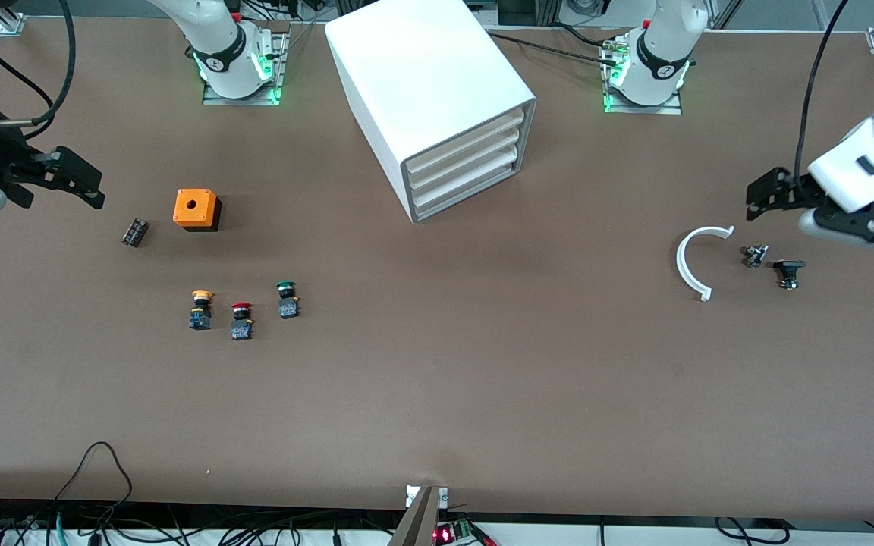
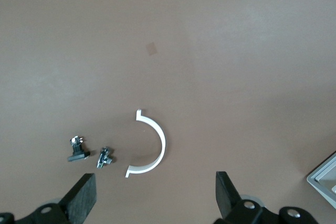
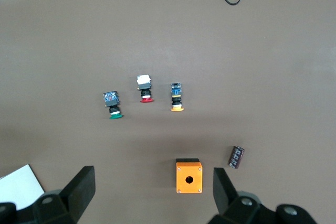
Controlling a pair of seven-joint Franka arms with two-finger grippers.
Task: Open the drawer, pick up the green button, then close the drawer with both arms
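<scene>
The drawer (image 1: pixel 467 186), lowest in the white cabinet (image 1: pixel 429 91), sits shut; the green button (image 1: pixel 287 299) lies on the tabletop (image 1: pixel 482 379) nearer the camera. My left pincer (image 1: pixel 774 197) hangs wide over the white arc (image 1: pixel 693 262); my right pincer (image 1: pixel 73 178), wide too, waits. I should hook the drawer's front lip squarely and pull straight.

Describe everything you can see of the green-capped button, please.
The button is small, with a green mushroom cap on a black and blue body that looks like plastic. It lies on its side on the bare table, nearer to the front camera than the cabinet, beside the red-capped button. Nothing touches it.
</scene>
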